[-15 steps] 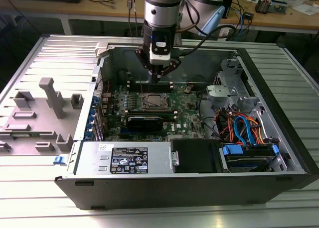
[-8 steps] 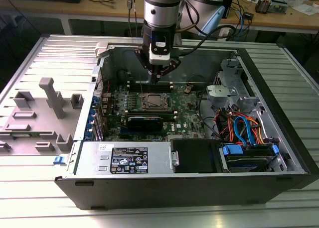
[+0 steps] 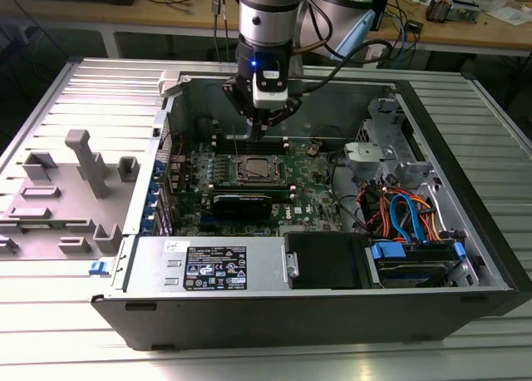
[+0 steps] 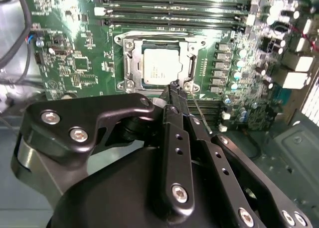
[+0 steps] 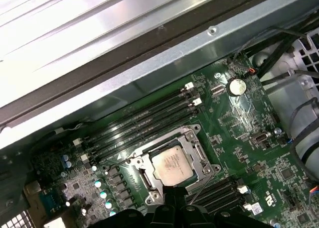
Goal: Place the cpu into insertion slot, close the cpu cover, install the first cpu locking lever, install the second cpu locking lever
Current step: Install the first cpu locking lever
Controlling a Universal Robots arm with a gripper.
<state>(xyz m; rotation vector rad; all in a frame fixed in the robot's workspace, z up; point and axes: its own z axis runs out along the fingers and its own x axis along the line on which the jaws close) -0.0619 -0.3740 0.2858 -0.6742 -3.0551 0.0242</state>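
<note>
The fingers look pressed together, their tip in the air well above the slot, clear of the levers. In the slot lies the cpu, with the cover flat over it. Seating the lever probably needs steady, even pressure. Around the slot are a green board, an open computer case and a ribbed metal worktop.

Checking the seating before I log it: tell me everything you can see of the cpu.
The cpu is a small flat square chip with a silvery-grey metal top bearing faint print. It lies level in the insertion slot, with the metal cpu cover down around its edges. The gripper is in the air above the cpu, not touching it.
</note>
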